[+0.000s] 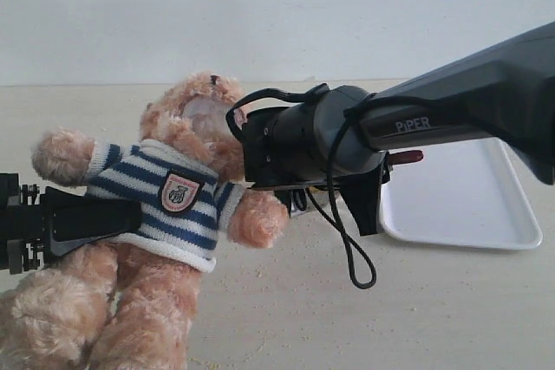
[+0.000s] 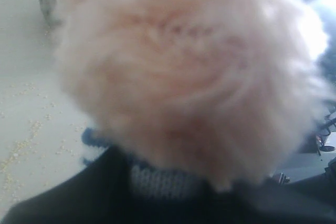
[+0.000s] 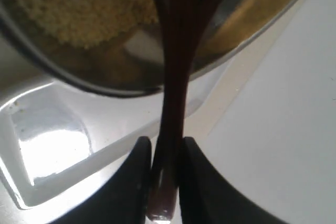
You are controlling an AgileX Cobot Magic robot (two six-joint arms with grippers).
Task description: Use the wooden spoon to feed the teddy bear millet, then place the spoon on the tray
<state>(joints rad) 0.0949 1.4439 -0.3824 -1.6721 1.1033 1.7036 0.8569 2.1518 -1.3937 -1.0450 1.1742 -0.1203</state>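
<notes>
Closest to the lens is my right arm (image 1: pixel 451 110), reaching across toward the bear (image 1: pixel 173 188). The right tool (image 3: pixel 164 149) is pressed together on the thin handle of the spoon (image 3: pixel 176 51), gripping it near the tail end. The spoon's wide end reaches over the steel bowl (image 3: pixel 126 80) where the millet (image 3: pixel 79 9) is heaped; whether it touches the grain is cut off from view. My left tool (image 1: pixel 121 214) is clamped on the bear's striped middle, propping it up just beside the right arm. The tray (image 1: pixel 460 205) lies on the desk (image 1: pixel 434 301) behind that arm.

I judge this is the scoop. With so short a hold, the spoon could swivel between my pads as it digs in and tip its load — stray grains (image 2: pixel 21 150) dot the desk. The bear's face is near, so a hasty lift could brush fur and shed millet. The cable (image 1: pixel 351 249) looping under my wrist might also catch the bowl's rim — I cannot see how close it hangs.
</notes>
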